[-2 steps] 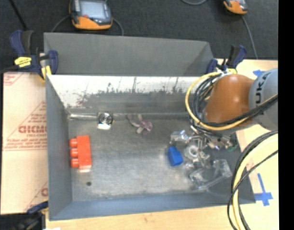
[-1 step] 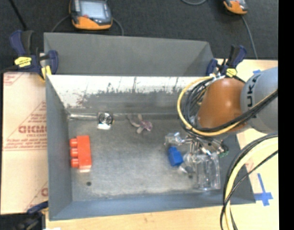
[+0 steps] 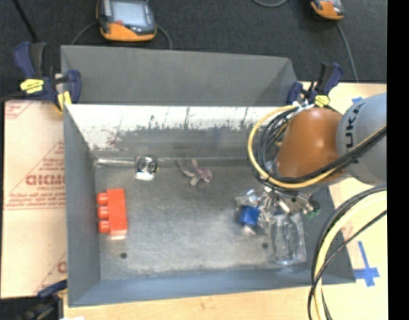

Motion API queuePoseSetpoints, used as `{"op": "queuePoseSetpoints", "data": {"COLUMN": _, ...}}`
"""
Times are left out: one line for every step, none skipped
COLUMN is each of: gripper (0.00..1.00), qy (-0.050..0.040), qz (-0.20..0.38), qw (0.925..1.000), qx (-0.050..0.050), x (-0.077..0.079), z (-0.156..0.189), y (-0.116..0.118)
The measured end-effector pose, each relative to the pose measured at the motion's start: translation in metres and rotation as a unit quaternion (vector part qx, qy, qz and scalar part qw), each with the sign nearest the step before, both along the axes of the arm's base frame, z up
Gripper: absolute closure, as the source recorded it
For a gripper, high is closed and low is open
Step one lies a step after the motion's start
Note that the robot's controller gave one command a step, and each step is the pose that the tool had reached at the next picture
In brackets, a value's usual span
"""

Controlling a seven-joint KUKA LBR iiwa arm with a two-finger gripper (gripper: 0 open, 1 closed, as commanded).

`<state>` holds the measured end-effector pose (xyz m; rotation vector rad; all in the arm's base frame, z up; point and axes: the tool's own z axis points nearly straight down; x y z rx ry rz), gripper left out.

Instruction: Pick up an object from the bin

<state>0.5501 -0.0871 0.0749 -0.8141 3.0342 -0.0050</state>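
**Q:** Camera view: what lies around the gripper (image 3: 270, 205)?

**A:** The bin (image 3: 81, 212) holds few items. A small blue object (image 3: 247, 217) lies at the lower right of the floor, just beside the gripper on its left. A clear plastic piece (image 3: 289, 244) lies directly below the gripper in the frame, near the bin's lower right corner. A purple piece (image 3: 197, 173) and a silver round piece (image 3: 146, 167) lie along the back wall, well apart from the gripper. A red block (image 3: 112, 213) lies at the far left.

**Q:** What is hard to make out?

**A:** The gripper head is a tangle of metal parts under the orange cover (image 3: 310, 145). Whether it is released or clenched cannot be told, nor whether it touches the blue object.

**Q:** Arm pose?

**A:** The arm (image 3: 364, 139) enters from the right edge and points down into the bin's right side. Cables (image 3: 261, 149) loop around the cover.
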Motion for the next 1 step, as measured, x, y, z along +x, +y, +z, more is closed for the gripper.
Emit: {"op": "queuePoseSetpoints", "data": {"gripper": 1.0, "qy": -0.0057, "qz": -0.005, "qw": 1.0, "qx": 0.0, "x": 0.0072, "z": 0.1331, "y": -0.0051}}
